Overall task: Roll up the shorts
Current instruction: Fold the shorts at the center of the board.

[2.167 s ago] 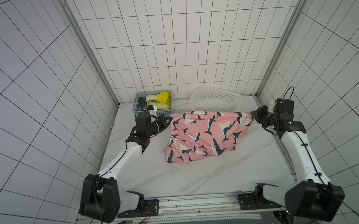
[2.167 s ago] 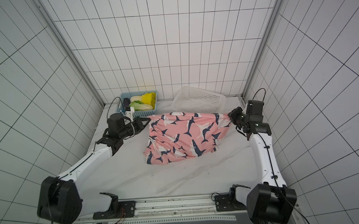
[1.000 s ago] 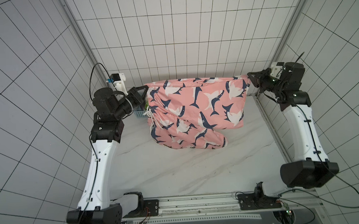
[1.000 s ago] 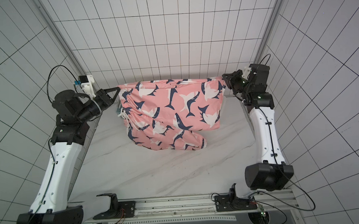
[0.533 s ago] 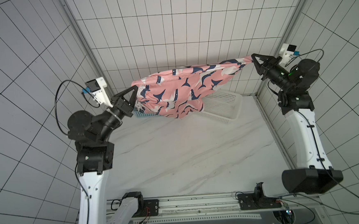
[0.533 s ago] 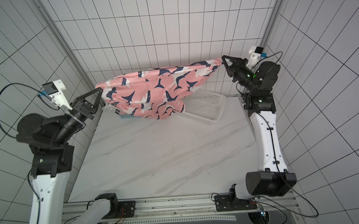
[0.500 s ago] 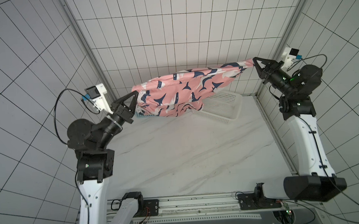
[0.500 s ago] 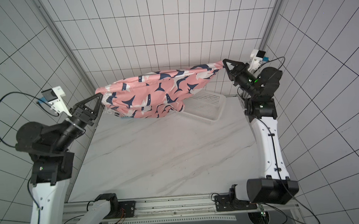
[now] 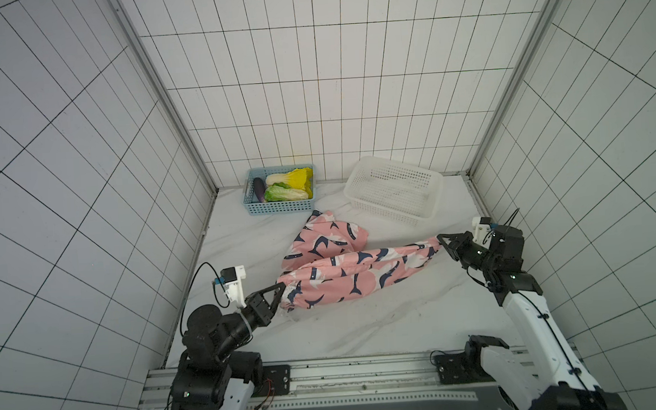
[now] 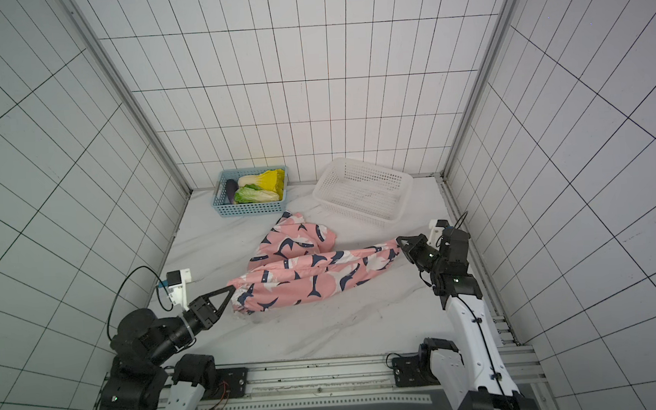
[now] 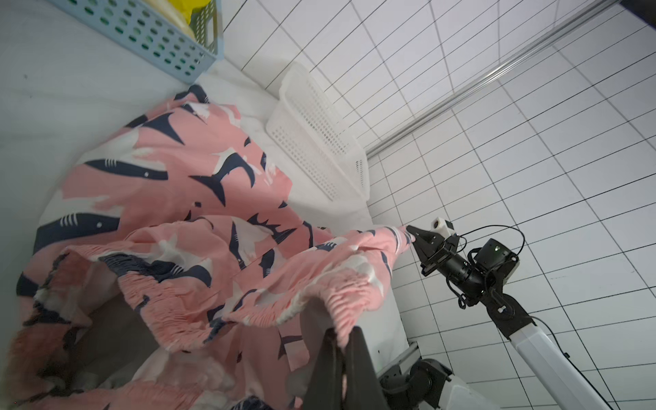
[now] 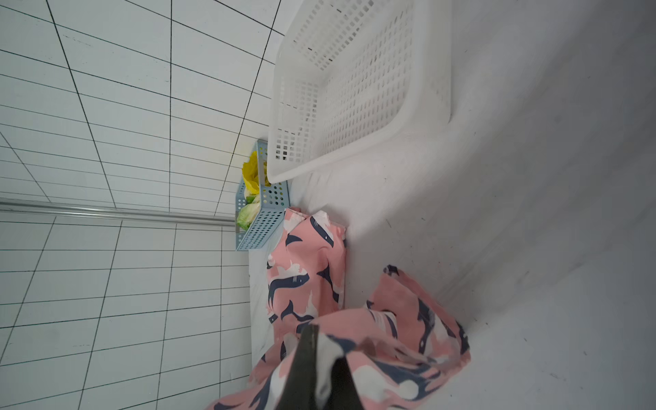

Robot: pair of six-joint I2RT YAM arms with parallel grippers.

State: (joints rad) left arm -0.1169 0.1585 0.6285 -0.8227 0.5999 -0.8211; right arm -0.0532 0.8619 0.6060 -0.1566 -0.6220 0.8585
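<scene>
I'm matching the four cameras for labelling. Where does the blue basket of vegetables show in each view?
In a top view: blue basket far back, robot's left, beyond the shorts.
In a top view: same far-back spot.
Left wrist: only part of it, past the shorts.
Right wrist: seen end-on, touching the shorts' far end.
Shared landmark: white basket beside it.
</scene>
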